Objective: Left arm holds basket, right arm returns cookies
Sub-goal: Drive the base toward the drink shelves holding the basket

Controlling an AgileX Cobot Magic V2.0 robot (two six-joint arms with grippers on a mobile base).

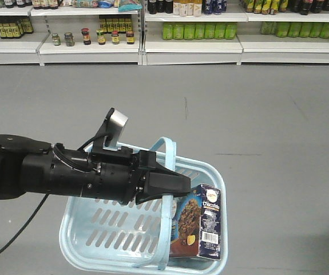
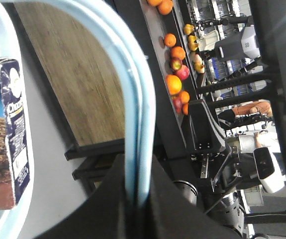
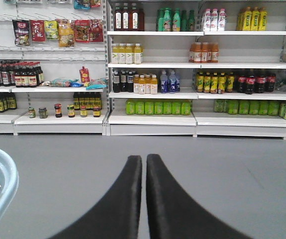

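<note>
A plain grey floor (image 1: 238, 109) runs across the front view to a row of white supermarket shelves (image 1: 193, 51) along the far wall. Low in that view is the light blue basket (image 1: 113, 229). Its near edge is cut off by the frame, so I cannot tell whether it rests on the floor or hangs above it.

The left arm (image 1: 67, 172) reaches in from the left. The left gripper (image 1: 178, 188) is clamped on the hoop handle (image 2: 140, 109), which stands upright over the middle of the basket. In the left wrist view the pale blue hoop runs straight down between the dark fingers (image 2: 98, 209).

The cookies (image 1: 201, 220) stand upright inside the basket against its right-hand wall, just beside the handle, with the barcode side facing the camera.

The right gripper (image 3: 145, 169) holds nothing. Its two black fingers are drawn together with only a thin slit between them, and they point across the floor toward the shelves. A curve of the basket's rim (image 3: 6, 184) shows at the lower left of the right wrist view.

The shelves there carry a row of green bottles (image 3: 157, 107) on the bottom tier, yellow drink bottles (image 3: 125, 53) higher up, small jars (image 3: 63, 110) to the left and hanging snack packets (image 3: 53, 31) above.

The left wrist view also shows a wooden panel (image 2: 73, 74) and a sloping display of oranges and apples (image 2: 175, 82) behind the handle.
</note>
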